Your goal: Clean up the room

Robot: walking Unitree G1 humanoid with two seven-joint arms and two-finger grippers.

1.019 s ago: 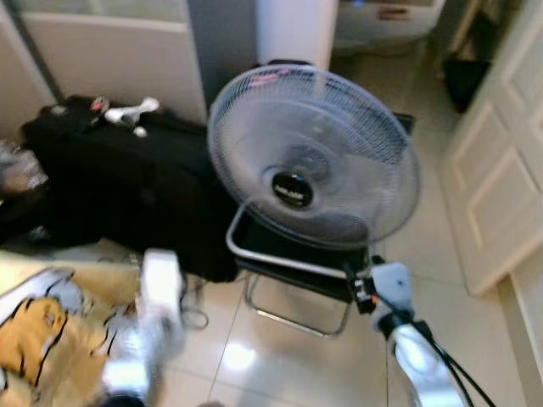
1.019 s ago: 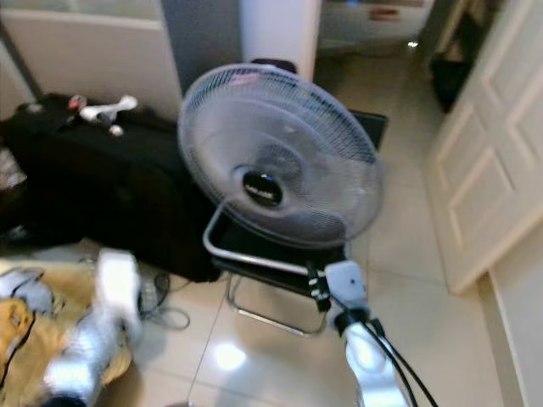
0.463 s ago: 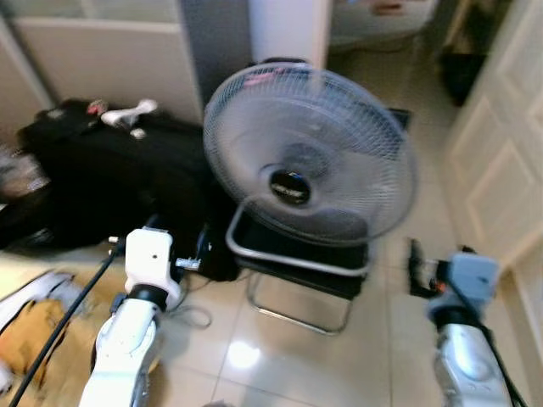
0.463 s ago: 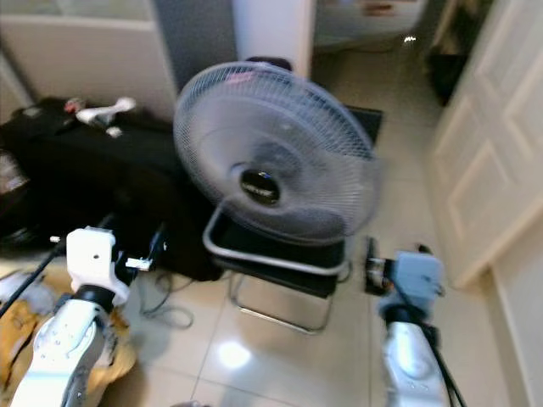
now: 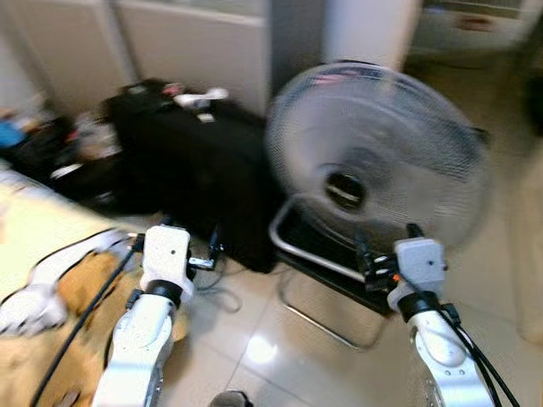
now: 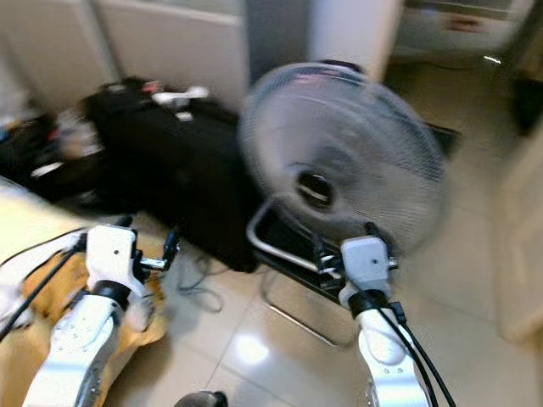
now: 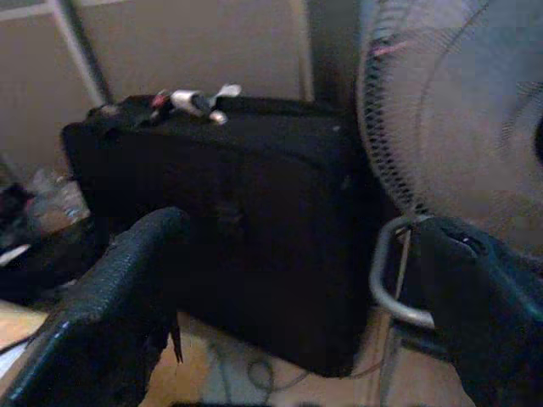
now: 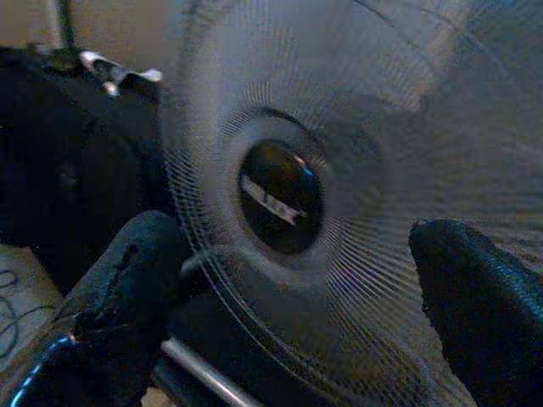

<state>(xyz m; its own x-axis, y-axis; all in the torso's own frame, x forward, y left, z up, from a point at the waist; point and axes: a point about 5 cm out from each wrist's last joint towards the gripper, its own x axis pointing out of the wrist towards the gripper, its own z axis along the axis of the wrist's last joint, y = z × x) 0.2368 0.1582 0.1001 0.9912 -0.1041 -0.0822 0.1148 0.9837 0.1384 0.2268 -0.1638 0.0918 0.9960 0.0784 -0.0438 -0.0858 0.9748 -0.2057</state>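
A large grey floor fan (image 5: 373,170) stands on a black seat with a chrome tube frame (image 5: 318,254). To its left lies a black suitcase (image 5: 195,161) with a small white object (image 5: 199,97) on top. My left gripper (image 5: 210,251) is open, held low in front of the suitcase (image 7: 229,220). My right gripper (image 5: 373,254) is open, close to the lower part of the fan grille (image 8: 339,170), with nothing between its fingers (image 8: 127,288). Yellow and white cloth (image 5: 51,339) lies at the near left.
Dark bags and clutter (image 5: 59,144) sit left of the suitcase, against pale cabinet panels (image 5: 187,42). A thin cable (image 5: 216,292) loops on the glossy tile floor (image 5: 254,356). A white column (image 5: 369,30) rises behind the fan.
The whole view has swung, so the fan and suitcase now sit further right. My right gripper has come in from the right to the fan's lower grille. The left arm has risen.
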